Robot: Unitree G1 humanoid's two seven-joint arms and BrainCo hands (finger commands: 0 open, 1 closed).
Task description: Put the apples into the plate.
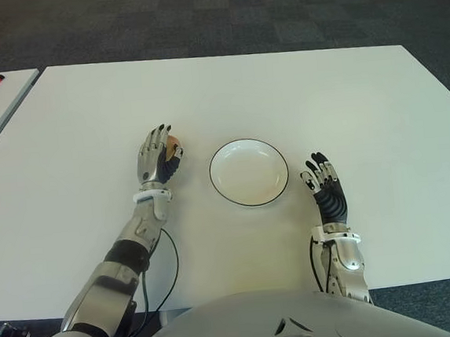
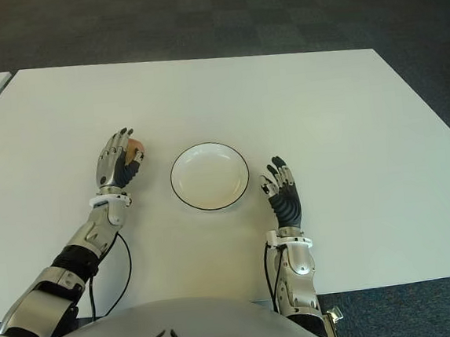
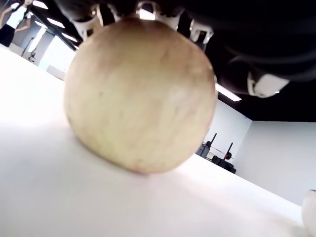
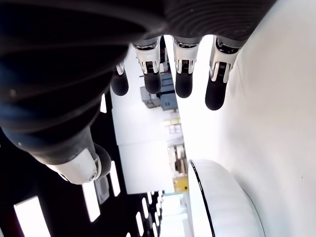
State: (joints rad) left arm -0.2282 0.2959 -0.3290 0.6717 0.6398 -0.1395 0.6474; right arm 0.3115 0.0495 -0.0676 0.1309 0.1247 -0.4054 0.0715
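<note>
Right hand (image 1: 326, 185) relaxed beside bare plate (image 1: 249, 172), left hand (image 1: 158, 158) cupping apple (image 1: 173, 148)

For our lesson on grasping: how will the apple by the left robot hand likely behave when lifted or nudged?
The apple is round and sits on the flat table, so it would probably roll if nudged. Its smooth skin may slip. It looks firm, so the left robot hand over it could likely squeeze safely.
</note>
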